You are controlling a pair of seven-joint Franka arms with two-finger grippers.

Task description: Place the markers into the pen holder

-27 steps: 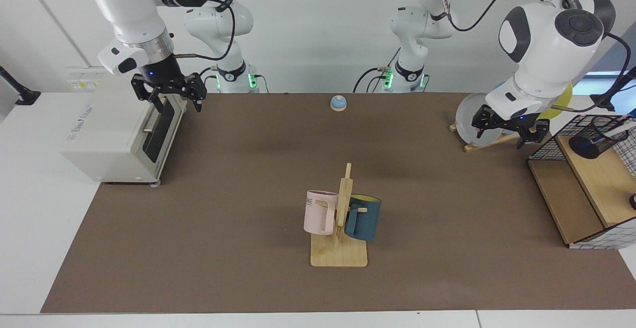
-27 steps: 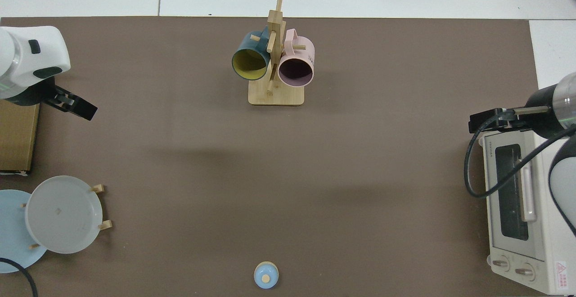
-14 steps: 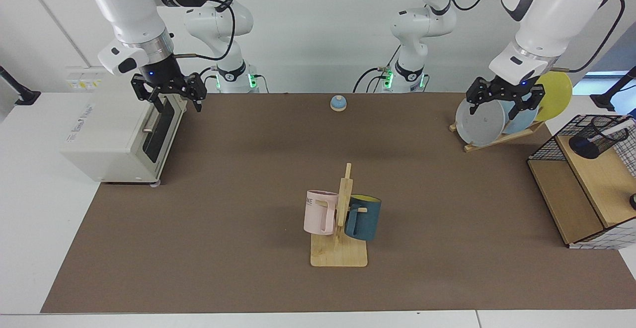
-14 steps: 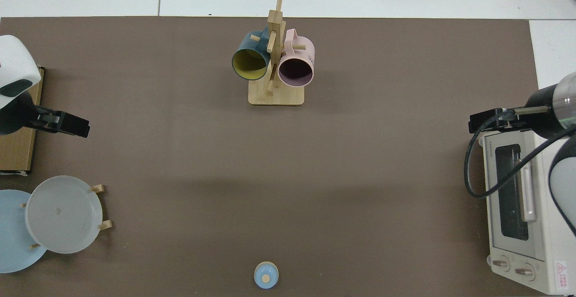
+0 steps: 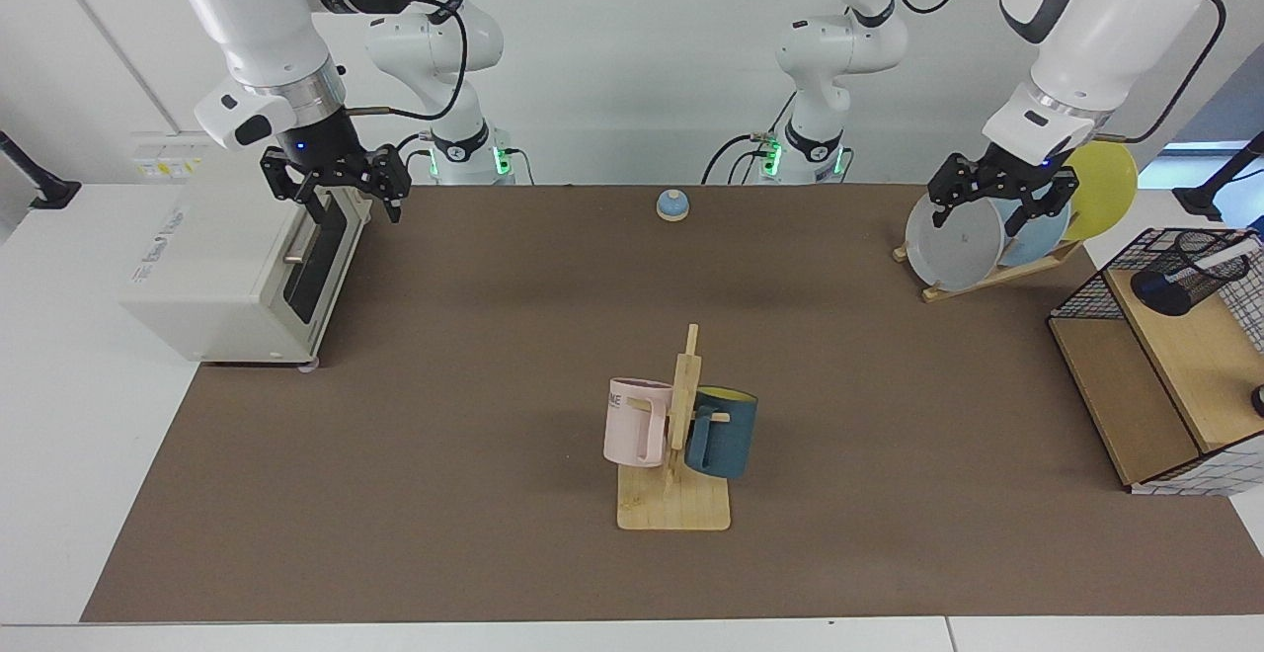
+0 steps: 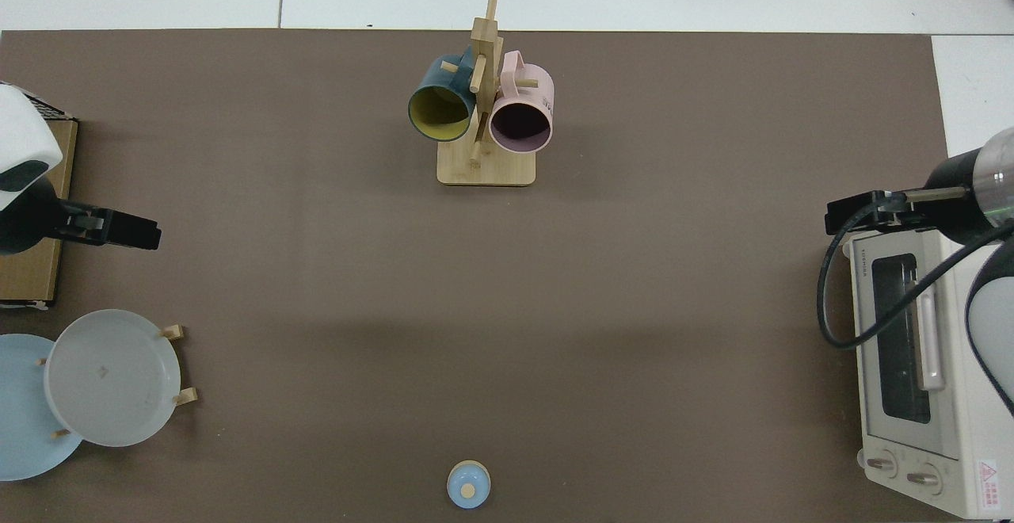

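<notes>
The pen holder [image 5: 1177, 277], a small black mesh cup, stands on the wooden shelf of a wire rack at the right edge of the facing view. A slim white marker [image 5: 1223, 257] leans inside it, its upper end sticking out over the rim. My left gripper [image 5: 997, 205] hangs open and empty in front of the plates, up and to the left of the holder; in the top view the left gripper [image 6: 142, 234] is at the left edge. My right gripper [image 5: 354, 200] waits open above the toaster oven door, and in the top view the right gripper [image 6: 841, 219] is at the right.
The wire rack with wooden shelves [image 5: 1145, 385] fills the right side. A plate stand [image 5: 963, 237] holds grey, blue and yellow plates. A wooden mug tree [image 5: 674, 454] carries a pink and a dark blue mug mid-table. A blue bell [image 5: 671, 204] sits at the back; a toaster oven [image 5: 227, 267] at left.
My left gripper rose from beside the wire rack and drew back to in front of the plates. The right arm has not moved.
</notes>
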